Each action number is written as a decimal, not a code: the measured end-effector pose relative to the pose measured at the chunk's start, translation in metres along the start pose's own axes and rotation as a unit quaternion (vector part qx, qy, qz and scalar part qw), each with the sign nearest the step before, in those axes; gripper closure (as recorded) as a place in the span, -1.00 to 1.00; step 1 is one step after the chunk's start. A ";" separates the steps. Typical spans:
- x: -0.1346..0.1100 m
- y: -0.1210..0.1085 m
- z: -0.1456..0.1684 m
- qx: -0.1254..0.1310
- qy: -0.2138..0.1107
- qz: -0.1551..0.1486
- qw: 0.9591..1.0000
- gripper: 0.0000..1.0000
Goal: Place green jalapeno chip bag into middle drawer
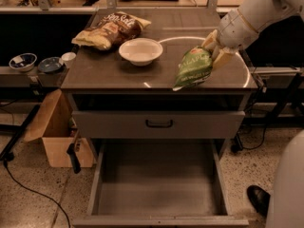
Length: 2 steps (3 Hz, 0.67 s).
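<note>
My gripper [214, 50] is shut on the top edge of the green jalapeno chip bag [193, 69]. It holds the bag hanging just above the front right part of the cabinet top [109, 70]. The white arm reaches in from the upper right. The middle drawer [159, 186] is pulled open low in the view, below and in front of the bag; its grey floor is bare. Above it is a closed drawer front with a dark handle [159, 123].
A white bowl [140, 50] and a brown-and-yellow chip bag [111, 30] lie on the cabinet top, left of the bag. An open cardboard box [57, 134] stands on the floor at the left. Small bowls [23, 61] sit on a side shelf. My white body [287, 184] fills the lower right.
</note>
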<state>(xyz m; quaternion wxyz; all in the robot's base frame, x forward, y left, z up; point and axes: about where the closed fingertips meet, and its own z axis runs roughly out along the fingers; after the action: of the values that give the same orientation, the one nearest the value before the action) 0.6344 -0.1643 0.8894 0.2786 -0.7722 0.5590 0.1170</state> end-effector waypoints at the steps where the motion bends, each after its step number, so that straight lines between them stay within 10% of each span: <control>1: -0.004 0.013 0.001 -0.003 0.000 0.006 1.000 1.00; 2: -0.011 0.040 -0.006 -0.003 0.006 0.020 1.000 1.00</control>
<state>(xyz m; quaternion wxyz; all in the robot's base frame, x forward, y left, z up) 0.5925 -0.1678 0.8872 0.2706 -0.7625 0.5753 0.1201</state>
